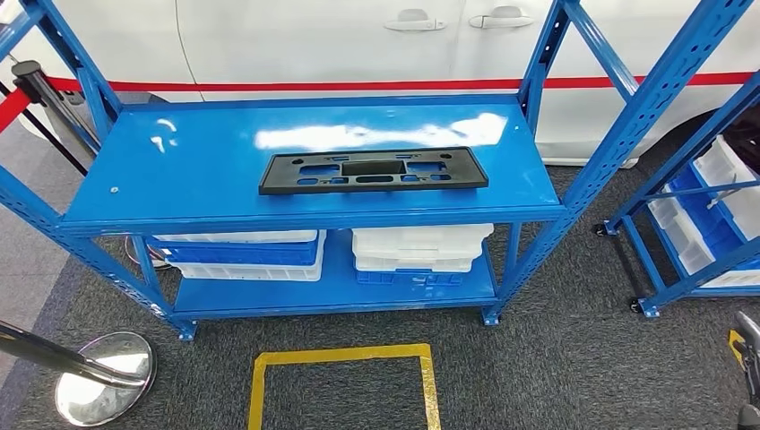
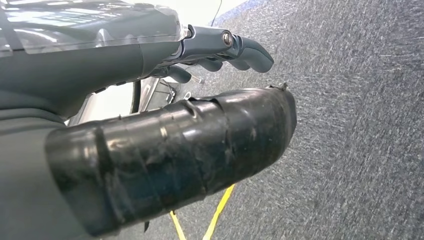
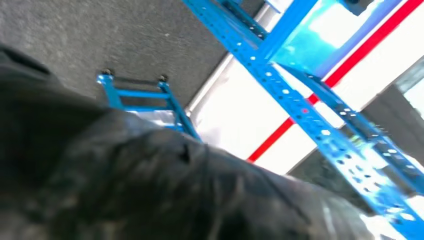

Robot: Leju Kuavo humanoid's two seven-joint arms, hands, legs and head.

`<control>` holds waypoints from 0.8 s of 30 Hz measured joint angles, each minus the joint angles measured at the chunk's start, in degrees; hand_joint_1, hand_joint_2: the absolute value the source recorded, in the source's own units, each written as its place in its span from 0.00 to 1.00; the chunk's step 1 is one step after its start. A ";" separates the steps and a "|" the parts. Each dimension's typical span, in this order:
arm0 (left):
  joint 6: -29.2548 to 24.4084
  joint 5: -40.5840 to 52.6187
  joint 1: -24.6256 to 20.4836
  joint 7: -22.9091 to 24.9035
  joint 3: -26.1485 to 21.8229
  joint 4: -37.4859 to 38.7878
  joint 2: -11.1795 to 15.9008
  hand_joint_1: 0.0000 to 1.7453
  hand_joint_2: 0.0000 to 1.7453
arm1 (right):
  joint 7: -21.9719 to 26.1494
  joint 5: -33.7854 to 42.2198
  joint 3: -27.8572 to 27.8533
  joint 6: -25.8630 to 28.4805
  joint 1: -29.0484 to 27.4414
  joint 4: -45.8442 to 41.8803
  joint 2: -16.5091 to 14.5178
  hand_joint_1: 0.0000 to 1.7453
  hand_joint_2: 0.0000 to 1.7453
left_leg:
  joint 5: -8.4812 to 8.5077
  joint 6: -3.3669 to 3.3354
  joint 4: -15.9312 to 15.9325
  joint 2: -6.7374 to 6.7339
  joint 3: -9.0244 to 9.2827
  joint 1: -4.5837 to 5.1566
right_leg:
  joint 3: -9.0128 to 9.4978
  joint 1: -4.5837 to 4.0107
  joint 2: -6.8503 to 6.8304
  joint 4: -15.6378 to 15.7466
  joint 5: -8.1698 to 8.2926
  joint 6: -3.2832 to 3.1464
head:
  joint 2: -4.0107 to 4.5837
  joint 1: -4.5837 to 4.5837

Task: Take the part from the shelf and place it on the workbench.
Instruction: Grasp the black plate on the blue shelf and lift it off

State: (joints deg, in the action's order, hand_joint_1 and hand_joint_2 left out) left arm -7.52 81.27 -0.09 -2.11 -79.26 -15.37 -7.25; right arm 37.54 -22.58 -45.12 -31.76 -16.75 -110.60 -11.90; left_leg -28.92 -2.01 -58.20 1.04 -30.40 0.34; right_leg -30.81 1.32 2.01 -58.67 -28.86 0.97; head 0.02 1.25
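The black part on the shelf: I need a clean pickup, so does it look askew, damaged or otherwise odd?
Nothing stands out. The black part lies flat on the top shelf, roughly parallel to its front edge and apart from anything else. No break shows. The left hand is over the carpet, holding nothing.

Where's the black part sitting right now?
In the head view, the black part lies flat on the blue shelf's top level, right of centre, above the white bins stacked below.
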 joint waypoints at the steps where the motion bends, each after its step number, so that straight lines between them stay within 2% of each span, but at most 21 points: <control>1: -0.01 0.02 -0.02 0.01 -0.02 0.00 -0.01 0.00 0.00 | -0.01 0.01 0.37 0.05 -0.29 -0.62 -0.11 0.00 0.00 | 0.00 0.00 0.00 0.00 0.00 0.00 | 0.00 0.00 0.00 0.01 0.00 0.00 | 0.00 0.00; 6: -0.05 0.24 -0.07 0.02 -0.05 0.00 -0.08 0.00 0.00 | 0.58 0.39 2.30 -0.09 -1.64 -2.82 -0.45 0.00 0.00 | 0.00 0.00 -0.03 -0.01 0.00 0.01 | 0.02 0.01 -0.01 0.05 0.00 0.00 | 0.00 -0.01; 10: -0.43 0.58 -0.36 0.00 -0.16 0.03 -0.22 0.00 0.00 | 2.20 1.75 6.72 1.91 -5.43 -7.16 -0.63 0.00 0.00 | -0.01 0.00 -0.03 0.01 -0.02 0.01 | 0.00 0.01 -0.04 0.05 0.00 0.00 | 0.00 -0.01; 12: -0.89 0.73 -0.63 -0.02 -0.37 0.14 -0.42 0.00 0.00 | 2.52 2.33 10.61 6.55 -8.73 -10.97 -0.56 0.00 0.00 | -0.02 0.02 -0.02 0.02 -0.03 0.00 | 0.00 0.00 -0.06 0.05 -0.01 0.00 | 0.00 -0.01; 15: -1.34 0.78 -1.04 -0.04 -0.78 0.42 -0.74 0.00 0.00 | 2.62 1.94 18.57 17.02 -14.21 -16.33 0.91 0.00 0.00 | -0.06 0.07 0.01 0.03 -0.08 -0.01 | 0.00 -0.02 -0.03 0.03 -0.02 -0.01 | 0.00 0.00; 19: -1.43 0.74 -1.47 0.24 -1.16 0.79 -1.18 0.00 0.00 | 0.68 -0.94 30.80 33.06 -19.46 -21.04 7.44 0.00 0.00 | -0.07 0.09 0.02 0.01 -0.10 -0.01 | 0.00 -0.01 0.01 0.04 -0.03 0.00 | 0.00 -0.01; 24: -1.45 0.65 -1.63 0.36 -1.63 0.96 -1.49 0.00 0.00 | -2.40 -3.18 41.69 42.13 -21.92 -23.48 14.82 0.00 0.00 | -0.07 0.08 0.00 0.00 -0.07 0.00 | 0.07 0.00 0.01 0.08 -0.03 0.00 | 0.00 0.00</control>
State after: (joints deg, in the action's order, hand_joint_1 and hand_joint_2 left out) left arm -8.97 81.92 -1.72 -1.75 -80.89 -14.40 -8.73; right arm 35.14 -25.76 -3.43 10.37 -38.67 -134.09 2.93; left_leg -28.99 -1.93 -58.20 1.05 -30.47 0.34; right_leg -30.73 1.32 2.02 -58.60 -28.89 0.97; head 0.02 1.25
